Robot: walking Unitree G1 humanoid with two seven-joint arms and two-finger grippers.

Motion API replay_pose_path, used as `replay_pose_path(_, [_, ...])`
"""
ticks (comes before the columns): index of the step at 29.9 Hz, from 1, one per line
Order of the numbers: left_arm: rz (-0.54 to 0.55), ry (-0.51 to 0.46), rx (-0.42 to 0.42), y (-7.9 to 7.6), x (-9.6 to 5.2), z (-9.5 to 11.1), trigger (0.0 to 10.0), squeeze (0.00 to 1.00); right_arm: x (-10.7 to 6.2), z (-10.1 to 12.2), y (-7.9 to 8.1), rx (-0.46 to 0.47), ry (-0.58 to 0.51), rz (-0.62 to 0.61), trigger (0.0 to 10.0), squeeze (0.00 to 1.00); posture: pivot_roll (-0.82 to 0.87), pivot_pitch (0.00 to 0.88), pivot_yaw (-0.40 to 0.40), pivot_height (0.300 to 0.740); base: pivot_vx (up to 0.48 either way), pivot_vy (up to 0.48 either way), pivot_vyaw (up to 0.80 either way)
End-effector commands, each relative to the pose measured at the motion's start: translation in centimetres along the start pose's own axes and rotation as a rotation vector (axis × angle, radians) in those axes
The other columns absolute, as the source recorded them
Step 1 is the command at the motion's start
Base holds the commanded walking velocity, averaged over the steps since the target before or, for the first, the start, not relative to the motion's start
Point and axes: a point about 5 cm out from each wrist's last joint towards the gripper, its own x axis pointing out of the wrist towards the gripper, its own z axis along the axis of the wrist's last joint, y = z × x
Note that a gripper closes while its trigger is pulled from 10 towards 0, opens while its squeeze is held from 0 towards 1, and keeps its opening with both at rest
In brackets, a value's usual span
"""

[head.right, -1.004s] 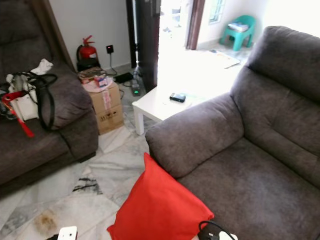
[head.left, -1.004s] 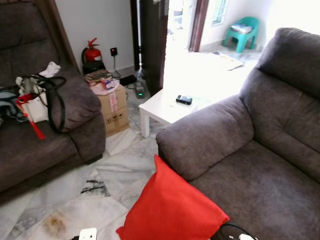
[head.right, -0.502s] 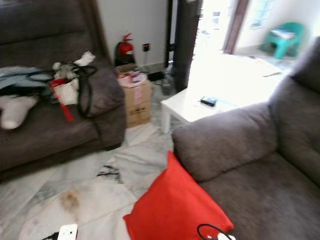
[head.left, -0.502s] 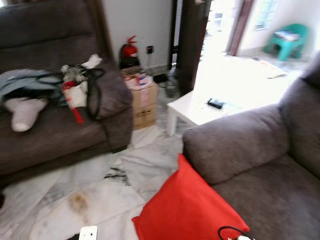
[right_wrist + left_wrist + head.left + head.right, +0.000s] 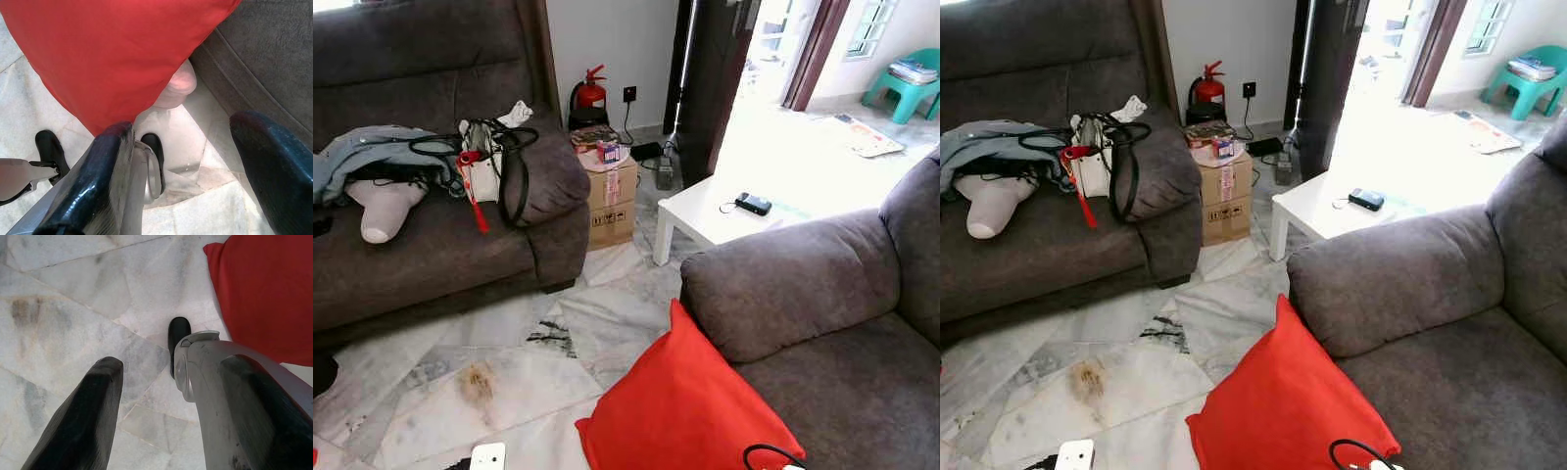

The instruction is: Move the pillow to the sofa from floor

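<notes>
Two grippers are seen hanging low over the marble floor (image 5: 509, 362), neither holding anything. In the left wrist view the left gripper (image 5: 166, 396) has its fingers spread apart above bare tile, with the red pillow (image 5: 264, 289) off to one side. In the right wrist view the right gripper (image 5: 195, 161) is likewise spread wide, and the pillow's lower edge lies just beyond its fingertips, untouched.

The pillow (image 5: 690, 406) is propped on the floor, leaning against the front of the near grey sofa (image 5: 803, 294), below its armrest. The lift has not yet been begun, as far as can be judged.

Several risks can be foreseen. If only a thin fold of the soft cover is pinched, the pillow may sag or slip out as it is raised. A black cable (image 5: 769, 452) on the right arm is seen in front of the pillow's lower corner; it could be snagged on the fabric. If the pillow is lifted too little, it may be caught on the seat's front edge and pushed back down.

Farther off, a white side table (image 5: 710, 211) with a dark device (image 5: 754, 204) stands beyond the armrest, a cardboard box (image 5: 607, 191) beside it, and a second sofa (image 5: 411, 245) laden with bags; these are well apart from the work and are unlikely to be disturbed.
</notes>
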Motion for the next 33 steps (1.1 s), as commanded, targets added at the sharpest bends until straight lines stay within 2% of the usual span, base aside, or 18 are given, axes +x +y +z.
replay_pose_path(1, [0.009,0.0,0.027,0.18,0.0,-0.01,10.0,0.0,-0.04,-0.15,-0.06,0.004,0.004,-0.004,10.0,0.0,-0.06,0.0,-0.038,0.74,0.0,0.0,0.0])
replay_pose_path(20, [0.014,0.0,0.04,0.19,-0.01,-0.02,10.0,0.0,-0.05,-0.21,-0.14,0.005,0.006,-0.011,10.0,0.0,-0.06,0.0,-0.038,0.74,0.0,-0.261,0.0])
replay_pose_path(29, [0.016,0.001,0.026,0.19,-0.01,-0.06,10.0,0.0,-0.06,-0.23,-0.15,0.009,0.007,-0.014,10.0,0.0,-0.06,0.0,-0.039,0.74,0.0,0.0,0.0])
replay_pose_path(33, [0.013,-0.003,0.045,0.2,-0.01,0.02,10.0,0.0,-0.05,-0.23,-0.13,0.01,0.007,-0.014,10.0,0.0,-0.06,0.0,-0.039,0.74,0.0,0.0,0.0])
